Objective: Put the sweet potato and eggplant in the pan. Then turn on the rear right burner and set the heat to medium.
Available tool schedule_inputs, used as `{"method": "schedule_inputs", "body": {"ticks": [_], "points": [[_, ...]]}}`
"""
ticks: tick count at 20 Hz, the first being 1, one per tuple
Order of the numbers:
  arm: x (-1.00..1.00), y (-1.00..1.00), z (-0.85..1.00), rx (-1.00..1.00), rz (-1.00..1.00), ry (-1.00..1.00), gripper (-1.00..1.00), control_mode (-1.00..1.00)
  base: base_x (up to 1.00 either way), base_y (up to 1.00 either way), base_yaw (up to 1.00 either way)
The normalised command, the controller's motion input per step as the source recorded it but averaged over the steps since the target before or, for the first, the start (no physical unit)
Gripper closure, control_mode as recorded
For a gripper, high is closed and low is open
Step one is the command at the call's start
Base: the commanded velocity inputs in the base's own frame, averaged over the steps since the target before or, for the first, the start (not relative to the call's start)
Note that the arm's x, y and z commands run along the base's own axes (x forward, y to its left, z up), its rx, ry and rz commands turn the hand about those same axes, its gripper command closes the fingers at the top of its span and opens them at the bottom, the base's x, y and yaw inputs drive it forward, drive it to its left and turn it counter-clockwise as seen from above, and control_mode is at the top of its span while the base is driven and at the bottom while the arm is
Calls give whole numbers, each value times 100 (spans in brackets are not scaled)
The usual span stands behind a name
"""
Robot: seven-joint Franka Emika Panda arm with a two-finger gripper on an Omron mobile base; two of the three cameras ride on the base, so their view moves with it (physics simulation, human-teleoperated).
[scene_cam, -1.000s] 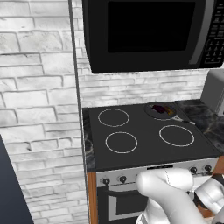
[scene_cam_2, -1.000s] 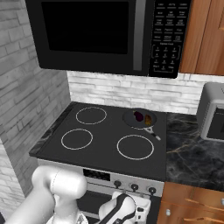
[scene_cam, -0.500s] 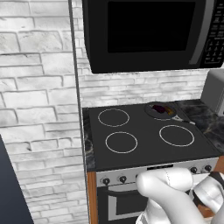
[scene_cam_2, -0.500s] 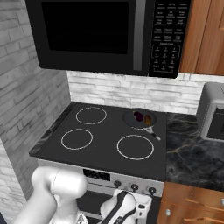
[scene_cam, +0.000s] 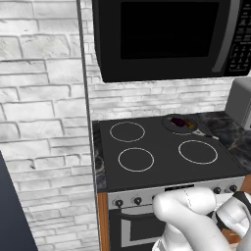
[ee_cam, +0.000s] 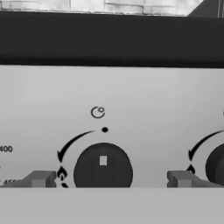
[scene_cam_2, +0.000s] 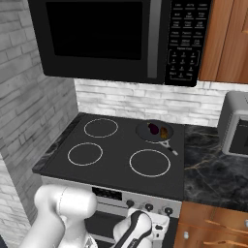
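Flat black glass cooktop (scene_cam_2: 116,162) set into dark marbled counter (scene_cam_2: 213,164), white brick wall (scene_cam: 44,98) beside and behind. Black microwave (scene_cam_2: 111,38) hung above cooktop; wooden cabinet (scene_cam_2: 230,38) just right of microwave; grey toaster oven (scene_cam_2: 235,123) on counter right of cooktop. On cooktop's rear right burner (scene_cam_2: 156,131) sits pan (scene_cam_2: 145,131), handle toward front right; inside pan, eggplant (scene_cam_2: 153,129) and sweet potato (scene_cam_2: 164,131) side by side, touching or nearly so. Other three zones bare white rings. Below cooktop's front edge, grey control panel (ee_cam: 131,100) with row of dark knobs. Gripper (ee_cam: 109,179) held close before panel, jaws spread wide, gripping nothing, fingertips (ee_cam: 41,178) flanking knob (ee_cam: 103,171) without touching. Second knob (ee_cam: 217,165) at right edge of hand view
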Motion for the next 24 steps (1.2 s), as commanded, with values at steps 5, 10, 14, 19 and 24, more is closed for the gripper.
{"method": "schedule_inputs", "body": {"ticks": [5,10,14,19,24], "points": [[0,0,0,0,0,0,-100,-100,0,0,0],[0,0,0,0,0,0,100,-100,0,0,0],[0,0,0,0,0,0,100,-100,0,0,0],[0,0,0,0,0,-2,100,-100,0,0,0],[-4,0,0,-1,0,-10,100,-100,0,0,0]]}}
